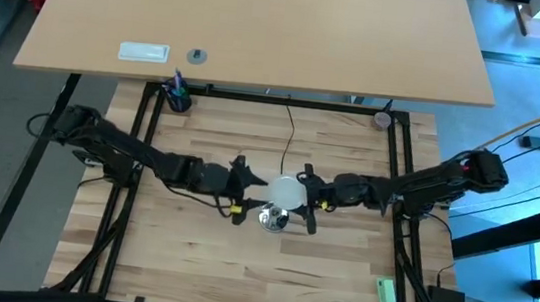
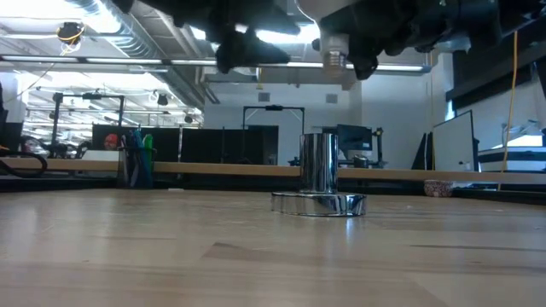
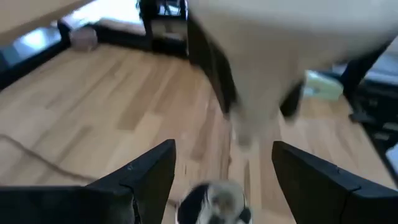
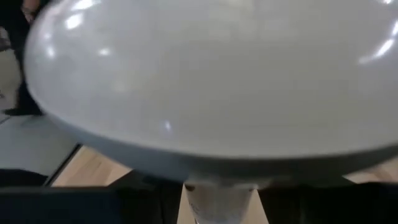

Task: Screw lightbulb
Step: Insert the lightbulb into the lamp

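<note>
The lightbulb point(image 1: 288, 189), frosted white with its dome up, hangs over the middle of the table with my right gripper point(image 1: 307, 197) shut on it. Its silvery screw base point(image 2: 334, 53) points down, well above the silver socket point(image 2: 320, 177) and slightly to its right. The socket stands upright on its flanged foot point(image 2: 319, 205); a thin black cord point(image 1: 289, 133) runs from it toward the far edge. My left gripper point(image 3: 224, 174) stands open just left of the bulb, with nothing between its fingers. My right gripper pinches the bulb's tapering neck point(image 3: 249, 93) below the dome between its two fingers point(image 3: 212, 71). It comes nearly level from the table's right. The bulb is lifted clear and upright, dome point(image 4: 211, 81) above the fingers and screw base below them.
A cup of pens point(image 1: 176, 96) stands at the far left corner and a small bowl point(image 1: 382, 120) at the far right. A green object point(image 1: 387, 299) lies near the front right. A second table point(image 1: 263, 30) lies beyond the far edge.
</note>
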Robot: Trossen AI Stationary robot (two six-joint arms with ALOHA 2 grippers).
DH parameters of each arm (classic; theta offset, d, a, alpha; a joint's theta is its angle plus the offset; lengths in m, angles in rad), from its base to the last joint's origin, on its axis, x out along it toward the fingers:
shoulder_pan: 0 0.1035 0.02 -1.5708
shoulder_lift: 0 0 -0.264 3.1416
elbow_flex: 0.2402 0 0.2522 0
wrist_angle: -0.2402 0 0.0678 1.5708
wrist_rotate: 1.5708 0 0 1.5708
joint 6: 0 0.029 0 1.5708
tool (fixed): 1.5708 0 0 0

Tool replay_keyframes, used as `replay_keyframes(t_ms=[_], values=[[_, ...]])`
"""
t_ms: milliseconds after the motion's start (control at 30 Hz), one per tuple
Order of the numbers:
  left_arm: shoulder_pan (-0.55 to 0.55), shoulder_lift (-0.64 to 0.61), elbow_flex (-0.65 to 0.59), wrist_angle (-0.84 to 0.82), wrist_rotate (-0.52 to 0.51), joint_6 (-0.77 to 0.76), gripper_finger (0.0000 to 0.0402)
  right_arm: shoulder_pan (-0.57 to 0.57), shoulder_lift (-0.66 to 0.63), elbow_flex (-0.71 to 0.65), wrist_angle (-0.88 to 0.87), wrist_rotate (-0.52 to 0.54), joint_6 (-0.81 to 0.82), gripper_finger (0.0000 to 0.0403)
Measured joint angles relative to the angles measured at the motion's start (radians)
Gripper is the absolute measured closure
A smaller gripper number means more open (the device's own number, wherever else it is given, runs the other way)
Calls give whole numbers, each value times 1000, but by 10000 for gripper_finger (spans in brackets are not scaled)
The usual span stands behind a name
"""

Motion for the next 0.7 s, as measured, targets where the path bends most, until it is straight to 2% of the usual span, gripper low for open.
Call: replay_keyframes(t_ms=[100, 333, 500, 700], values=[[-33, 27, -48, 38, -28, -33, 147, 0, -19, 0, -8, -5, -20, 242], [-48, 214, -180, 314, -29, -80, 147, 0, -17, 0, -2, -5, -32, 236], [-44, 379, -180, 542, 6, -56, 147, 0, -17, 0, 2, 0, -55, 243], [-5, 493, -160, 723, 7, -17, 147, 0, -16, 0, 4, 14, -63, 237]])
